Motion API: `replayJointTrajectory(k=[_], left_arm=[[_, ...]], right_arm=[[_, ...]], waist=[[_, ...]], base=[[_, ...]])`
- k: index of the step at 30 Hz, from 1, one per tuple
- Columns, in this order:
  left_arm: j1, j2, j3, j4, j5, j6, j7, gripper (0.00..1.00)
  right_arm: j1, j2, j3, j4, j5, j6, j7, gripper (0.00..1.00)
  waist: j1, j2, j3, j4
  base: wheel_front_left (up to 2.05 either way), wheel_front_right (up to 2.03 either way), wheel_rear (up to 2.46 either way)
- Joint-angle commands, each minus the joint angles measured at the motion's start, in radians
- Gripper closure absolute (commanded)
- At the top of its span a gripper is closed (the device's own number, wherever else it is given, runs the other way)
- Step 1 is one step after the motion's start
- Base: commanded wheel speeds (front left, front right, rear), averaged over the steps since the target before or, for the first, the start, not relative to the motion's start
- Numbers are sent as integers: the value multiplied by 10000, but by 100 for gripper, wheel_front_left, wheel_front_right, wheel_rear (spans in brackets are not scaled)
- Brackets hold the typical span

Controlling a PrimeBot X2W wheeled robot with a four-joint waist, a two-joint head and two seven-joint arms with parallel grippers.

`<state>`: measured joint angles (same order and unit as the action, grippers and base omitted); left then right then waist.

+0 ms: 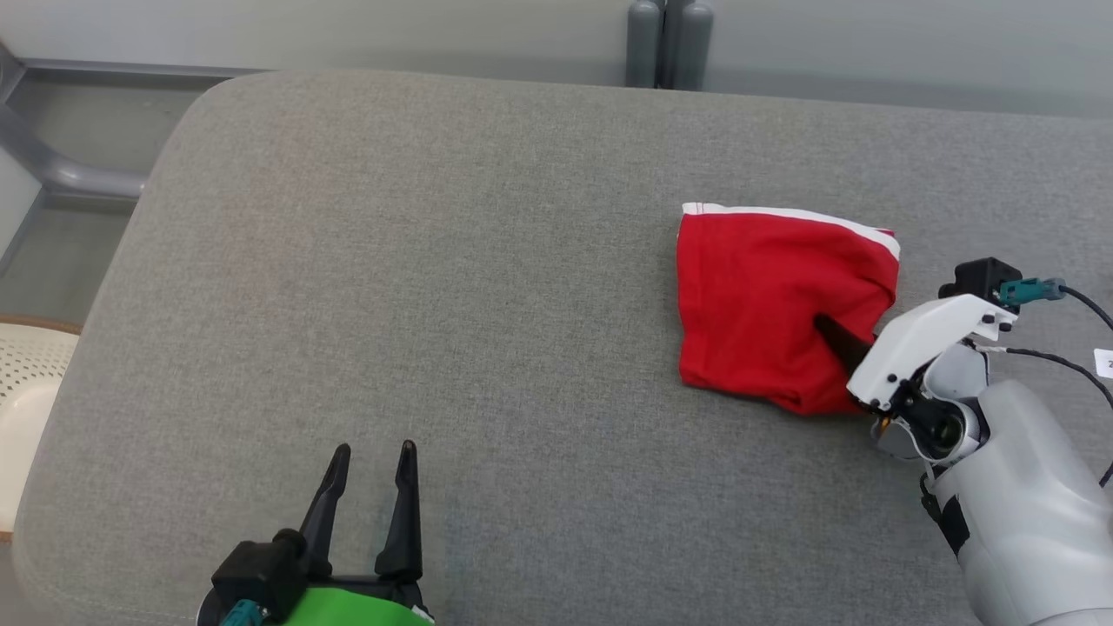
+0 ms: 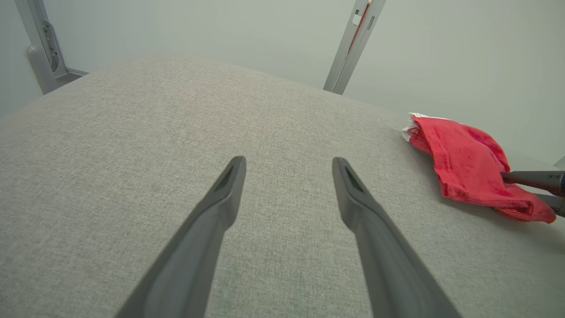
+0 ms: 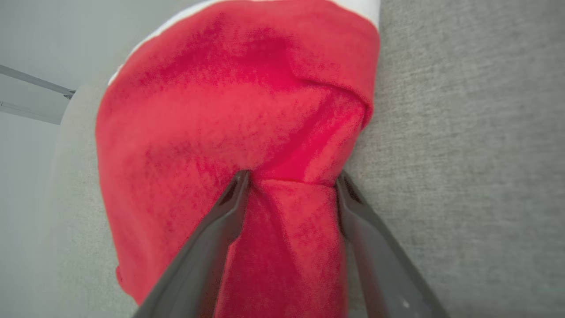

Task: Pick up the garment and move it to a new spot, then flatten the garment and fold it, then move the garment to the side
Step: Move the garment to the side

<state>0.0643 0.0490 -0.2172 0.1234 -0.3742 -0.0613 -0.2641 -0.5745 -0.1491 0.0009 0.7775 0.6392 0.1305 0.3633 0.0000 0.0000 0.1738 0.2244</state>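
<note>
The garment (image 1: 765, 296) is a red cloth with a white band along its far edge, lying folded and bunched on the right of the grey cushioned surface (image 1: 435, 287). My right gripper (image 1: 836, 337) reaches into its near right corner; one dark finger lies on top of the cloth. In the right wrist view the gripper (image 3: 292, 176) stands open, with a raised fold of the garment (image 3: 229, 110) between its two fingers. My left gripper (image 1: 374, 452) is open and holds nothing at the lower left, far from the garment (image 2: 468, 168); its own view shows it (image 2: 289, 161) above bare cushion.
The cushion's rounded edges fall away at the left and the back. A cream perforated seat (image 1: 26, 374) stands off the left edge. A grey metal frame (image 1: 78, 174) runs at the far left, and two grey cylinders (image 1: 669, 43) stand behind the cushion.
</note>
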Motion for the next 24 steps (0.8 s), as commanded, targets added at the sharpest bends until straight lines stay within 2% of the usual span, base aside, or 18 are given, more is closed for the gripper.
replayJointTrajectory(k=[1,4,7,11,14,16,21,24], left_arm=[[-110,31,50,-65,-74,124,3,0],[104,33,206,-164,-178,217,3,0],[171,31,193,-180,-123,153,2,0],[-199,31,-120,-147,7,2,3,0],[-564,36,-376,-119,61,-50,3,0],[-813,37,-478,-83,99,-100,3,0],[-1227,37,-654,38,180,-153,3,0],[-1211,39,-667,82,105,-122,3,0]], right_arm=[[-30,104,-22,75,246,3,-76,100],[-50,74,147,-385,736,3,-159,100],[204,-446,659,-1015,887,3,191,100],[353,-1982,1354,-2391,901,1,992,100],[122,-3504,1638,-3400,650,1,1709,100],[-208,-4270,1640,-3784,533,3,2262,100],[-1056,-5800,1384,-3826,65,1,3482,100],[-1279,-6347,1339,-3639,-102,1,4167,100]], waist=[[0,0,217,119],[0,0,178,-454],[0,0,284,-1189],[0,0,618,-1962],[0,0,1014,-2287],[0,0,1276,-2369],[0,0,1788,-2250],[0,0,1902,-2080]], base=[[0,0,0],[0,0,0],[0,0,0],[0,0,0],[0,0,0],[0,0,0],[0,0,0],[0,0,0]])
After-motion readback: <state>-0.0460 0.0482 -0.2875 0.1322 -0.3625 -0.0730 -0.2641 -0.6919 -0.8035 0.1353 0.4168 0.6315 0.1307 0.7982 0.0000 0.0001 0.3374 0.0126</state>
